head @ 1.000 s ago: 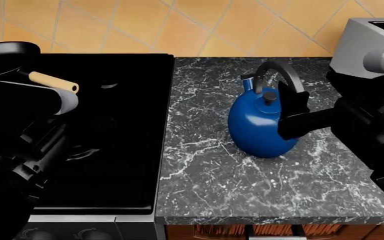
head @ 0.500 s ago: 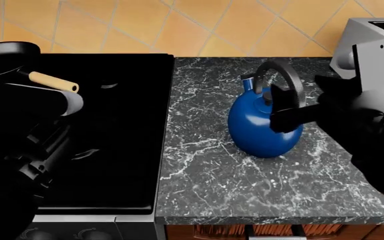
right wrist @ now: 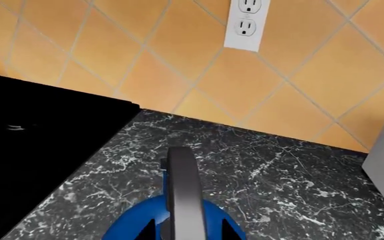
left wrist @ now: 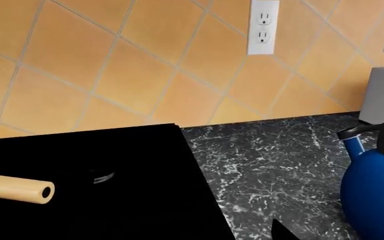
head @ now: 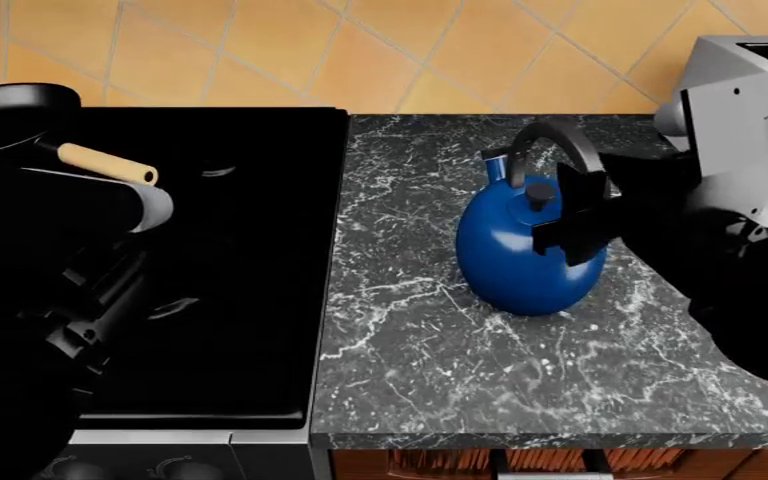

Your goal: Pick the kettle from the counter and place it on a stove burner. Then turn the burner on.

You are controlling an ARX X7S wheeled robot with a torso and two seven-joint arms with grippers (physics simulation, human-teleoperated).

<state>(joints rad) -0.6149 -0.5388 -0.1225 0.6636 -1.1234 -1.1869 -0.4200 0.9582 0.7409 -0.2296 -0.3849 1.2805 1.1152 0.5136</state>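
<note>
Right claw (head: 574, 222) hides part of the kettle (head: 518, 250) handle

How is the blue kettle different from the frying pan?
The kettle is shiny blue and round-bodied; the pan is black and shallow. The kettle has a tall grey arched handle over its lid; the pan has a straight wooden handle sticking out sideways. The kettle stands on the marble counter; the pan is over at the black stove. Both are cookware with handles.
</note>
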